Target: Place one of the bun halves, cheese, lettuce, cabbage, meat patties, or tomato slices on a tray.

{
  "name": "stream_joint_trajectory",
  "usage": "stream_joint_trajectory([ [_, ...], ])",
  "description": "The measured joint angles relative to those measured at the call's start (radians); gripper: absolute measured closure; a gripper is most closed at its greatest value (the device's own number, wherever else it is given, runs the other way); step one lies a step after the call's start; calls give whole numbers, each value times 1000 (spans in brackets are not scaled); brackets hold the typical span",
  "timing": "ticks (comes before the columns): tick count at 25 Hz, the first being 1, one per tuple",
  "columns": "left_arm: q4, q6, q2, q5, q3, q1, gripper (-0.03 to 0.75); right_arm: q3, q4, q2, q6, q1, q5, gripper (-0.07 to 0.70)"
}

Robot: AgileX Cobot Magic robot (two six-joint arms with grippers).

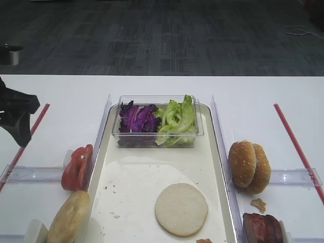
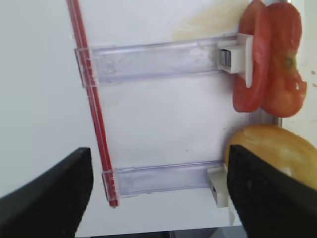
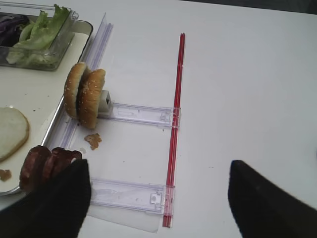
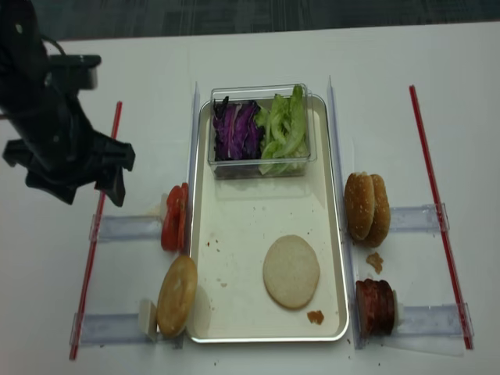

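The table (image 1: 253, 96) is white, and the tray (image 4: 234, 312) runs lengthwise down its middle, away from the robot; a clear tub (image 1: 157, 101) sits on the tray's far end holding cabbage (image 1: 135, 117) on the left and lettuce (image 1: 177, 119) on the right; nearer, one thin bun slice (image 1: 181, 209) lies flat on the tray, cut face up, so one placement looks done.

Left of the tray, a browned bun half (image 4: 176, 295) stands on edge at the near holder, and tomato slices (image 4: 173, 217) stand upright just beyond it, touching the tray's rim; right of the tray stand seeded buns (image 4: 367, 208) and, nearer, meat patties (image 4: 375, 306), with a crumb (image 4: 375, 261) between.

The left gripper (image 2: 158, 193) hangs above the table left of the red strip (image 4: 98, 226), jaws spread wide and empty; the tomato lies to its right, toward the tray, faces turned sideways, and this arm is the nearer one for it. The right gripper (image 3: 158, 198) shows only in its wrist view, jaws apart, nothing between them, with the patties just to its left; for those I judge the right arm better placed.
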Motion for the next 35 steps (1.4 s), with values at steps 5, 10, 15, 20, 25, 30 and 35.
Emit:
stream_joint_trajectory([
  [5,7,19,-12,2,0,41,193,0,0,0,0,0,0,53],
  [10,7,25,-12,5,0,63,193,0,0,0,0,0,0,53],
  [15,7,26,-37,5,0,66,193,0,0,0,0,0,0,53],
  [20,7,27,-107,5,39,68,193,0,0,0,-2,0,0,53],
  [25,7,27,-210,11,112,68,193,0,0,0,-2,0,0,53],
  [30,7,27,-301,15,132,68,193,0,0,0,-2,0,0,53],
  [35,7,27,-365,18,139,68,193,0,0,0,-2,0,0,53],
])
